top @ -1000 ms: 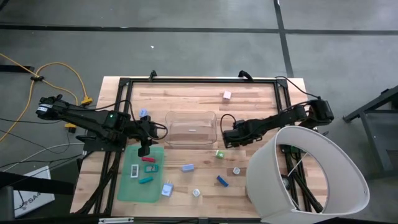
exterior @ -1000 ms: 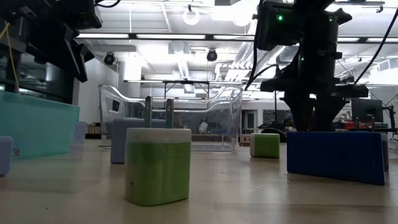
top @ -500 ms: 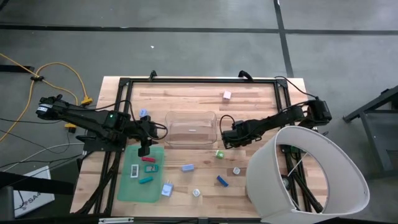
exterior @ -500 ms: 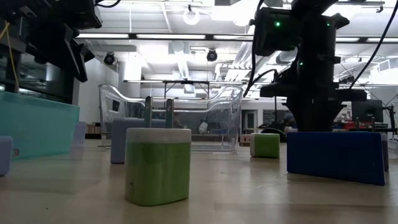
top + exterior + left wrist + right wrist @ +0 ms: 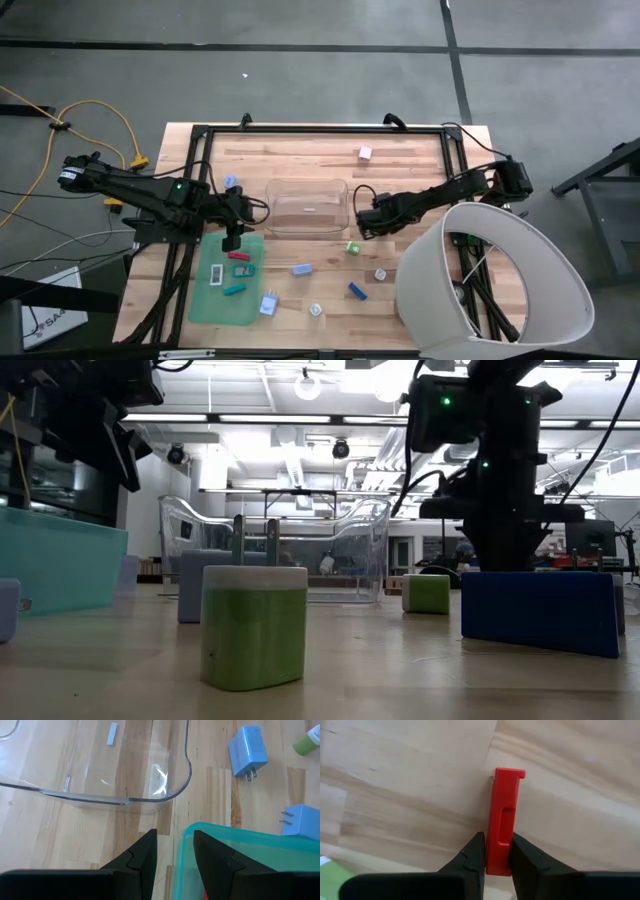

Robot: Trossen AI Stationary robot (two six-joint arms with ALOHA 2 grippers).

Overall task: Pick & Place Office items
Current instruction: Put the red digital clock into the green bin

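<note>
Robotics lab or industrial test space. Wooden bench (image 5: 300,150) with a black frame stands on a bare grey concrete floor (image 5: 300,70) with seams. Yellow cable (image 5: 95,110) loops on the floor beyond the bench's left edge. Low view: open hall behind, exposed ceiling ducts (image 5: 290,440), bright strip lights (image 5: 230,418), distant equipment.

No words, numbers or signs can be read here, except some letters on the white box at the left. The small white label on the clear bin (image 5: 308,209) is too tiny to read.
</note>
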